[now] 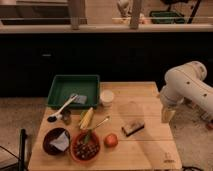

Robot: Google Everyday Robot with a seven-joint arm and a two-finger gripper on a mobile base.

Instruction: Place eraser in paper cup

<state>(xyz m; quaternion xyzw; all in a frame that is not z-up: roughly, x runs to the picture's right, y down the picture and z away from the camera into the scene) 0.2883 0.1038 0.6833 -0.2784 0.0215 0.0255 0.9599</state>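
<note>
Eraser (132, 127) lies on the table (150, 150), apart from the pincer (167, 115) to its right, whose state I cannot tell.

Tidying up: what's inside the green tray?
A grey cloth-like square in the green tray, white utensil crossing its rim; beneath the square is hidden. The end effector hangs at the table's right edge.
</note>
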